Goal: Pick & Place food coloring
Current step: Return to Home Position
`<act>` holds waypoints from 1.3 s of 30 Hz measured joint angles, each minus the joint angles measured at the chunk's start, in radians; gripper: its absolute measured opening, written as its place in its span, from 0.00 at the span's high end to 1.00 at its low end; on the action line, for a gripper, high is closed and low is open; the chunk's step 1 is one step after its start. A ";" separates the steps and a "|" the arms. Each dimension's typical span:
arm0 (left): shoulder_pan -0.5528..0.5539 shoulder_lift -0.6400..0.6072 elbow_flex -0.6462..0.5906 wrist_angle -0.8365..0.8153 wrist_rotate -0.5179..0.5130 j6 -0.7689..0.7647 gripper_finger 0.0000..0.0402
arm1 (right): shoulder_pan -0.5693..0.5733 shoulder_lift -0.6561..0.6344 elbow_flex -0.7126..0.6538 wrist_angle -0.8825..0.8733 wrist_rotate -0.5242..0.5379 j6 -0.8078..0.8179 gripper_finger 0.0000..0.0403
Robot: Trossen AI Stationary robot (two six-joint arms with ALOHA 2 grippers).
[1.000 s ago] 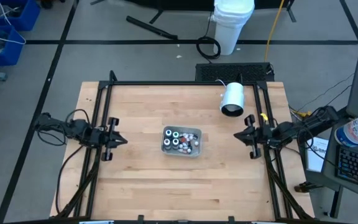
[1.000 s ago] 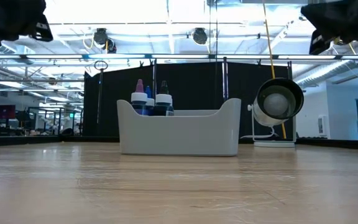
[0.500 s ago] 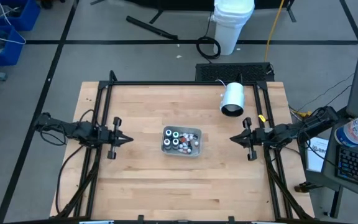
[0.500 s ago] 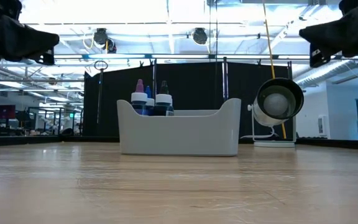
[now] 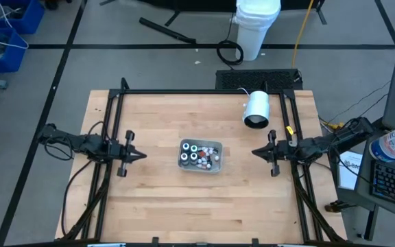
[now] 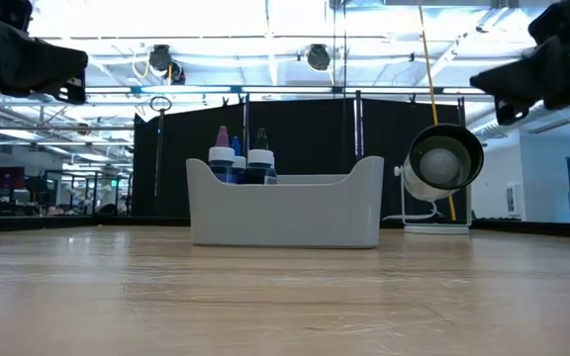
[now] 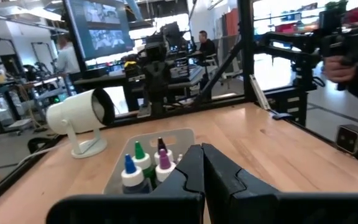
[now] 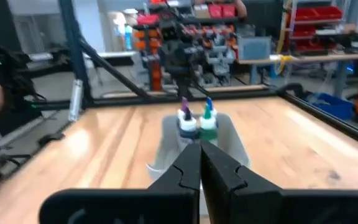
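Several food coloring bottles [image 6: 259, 158] in bin [image 6: 285, 213], bodies hidden behind wall.

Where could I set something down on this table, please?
Bare wood lies between the left gripper and the gray bin, between the bin and the right gripper, and across the table's strip opposite the white cylinder. Only the bin, packed with food coloring bottles, is crowded.

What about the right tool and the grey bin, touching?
Apart. The high view shows bare table between the right tool and the grey bin.
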 joint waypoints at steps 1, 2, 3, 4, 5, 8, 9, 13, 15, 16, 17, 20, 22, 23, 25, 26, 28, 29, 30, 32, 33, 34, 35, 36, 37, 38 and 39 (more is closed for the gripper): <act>0.000 0.000 0.000 -0.001 0.007 0.000 1.00 | 0.000 0.001 0.000 -0.011 0.011 0.001 1.00; 0.000 0.000 0.000 -0.002 0.011 0.001 1.00 | -0.001 0.001 0.000 -0.016 0.014 -0.002 1.00; 0.000 0.000 0.000 -0.003 0.016 0.004 1.00 | -0.005 0.001 0.000 -0.013 0.012 -0.011 1.00; 0.000 0.000 0.000 -0.003 0.018 0.007 1.00 | -0.010 0.001 0.000 -0.003 0.009 -0.022 1.00; 0.000 0.000 0.000 -0.003 0.018 0.012 1.00 | -0.019 0.001 0.000 0.015 0.010 -0.027 1.00; 0.000 0.001 0.000 -0.004 0.020 0.023 1.00 | -0.060 0.000 0.000 0.070 0.036 -0.036 1.00; 0.000 0.003 0.000 -0.004 0.020 0.024 1.00 | -0.076 0.000 0.000 0.069 0.033 -0.042 1.00; 0.000 0.029 -0.001 -0.005 0.023 0.021 1.00 | -0.125 0.000 0.000 0.010 0.003 -0.041 1.00; 0.000 0.056 -0.001 -0.005 0.024 0.003 1.00 | -0.141 0.002 0.000 -0.043 0.003 -0.016 1.00; 0.000 0.072 -0.001 -0.006 0.025 -0.006 1.00 | -0.145 0.001 0.000 -0.064 0.003 0.001 1.00; 0.000 0.089 -0.001 -0.006 0.025 -0.015 1.00 | -0.147 0.001 0.000 -0.077 0.003 0.015 1.00; 0.000 0.137 -0.001 -0.006 0.024 -0.032 1.00 | -0.147 0.001 0.000 -0.110 0.003 0.037 1.00; 0.000 0.162 -0.002 -0.006 0.024 -0.042 1.00 | -0.147 0.001 0.000 -0.112 0.003 0.040 1.00; 0.000 0.172 -0.002 -0.006 0.024 -0.047 1.00 | -0.147 0.001 0.000 -0.119 0.003 0.039 1.00; 0.000 0.189 -0.002 -0.006 0.020 -0.057 1.00 | -0.146 0.001 0.000 -0.125 0.003 0.031 1.00; 0.000 0.194 -0.002 -0.006 0.019 -0.061 1.00 | -0.146 0.001 0.000 -0.123 0.003 0.028 1.00; 0.000 0.198 -0.002 -0.004 0.019 -0.068 1.00 | -0.146 0.001 0.000 -0.116 0.004 0.021 1.00; 0.000 0.197 -0.002 -0.003 0.017 -0.069 1.00 | -0.146 0.001 0.000 -0.108 0.004 0.017 1.00; 0.000 0.197 -0.002 -0.001 0.016 -0.070 1.00 | -0.146 0.001 0.000 -0.097 0.004 0.011 1.00; 0.000 0.197 -0.003 0.006 0.016 -0.075 0.99 | -0.146 0.001 0.000 -0.084 0.004 0.002 1.00; 0.000 0.198 -0.003 0.011 0.016 -0.078 0.98 | -0.146 0.001 0.000 -0.084 0.004 0.000 1.00; 0.000 0.198 -0.003 0.018 0.016 -0.079 0.97 | -0.146 0.001 0.000 -0.084 0.004 -0.003 1.00; 0.000 0.197 -0.004 0.020 0.016 -0.079 0.97 | -0.146 0.001 0.000 -0.085 0.004 -0.005 1.00; 0.000 0.197 -0.004 0.020 0.016 -0.081 0.96 | -0.146 0.001 0.000 -0.086 0.004 -0.005 1.00; 0.000 0.197 -0.004 0.021 0.016 -0.084 0.95 | -0.146 0.001 0.000 -0.087 0.004 -0.005 1.00; 0.000 0.197 -0.004 0.022 0.016 -0.083 0.95 | -0.146 0.001 0.000 -0.086 0.004 -0.005 1.00; 0.000 0.197 -0.004 0.022 0.016 -0.082 0.95 | -0.146 0.001 0.000 -0.083 0.004 -0.005 1.00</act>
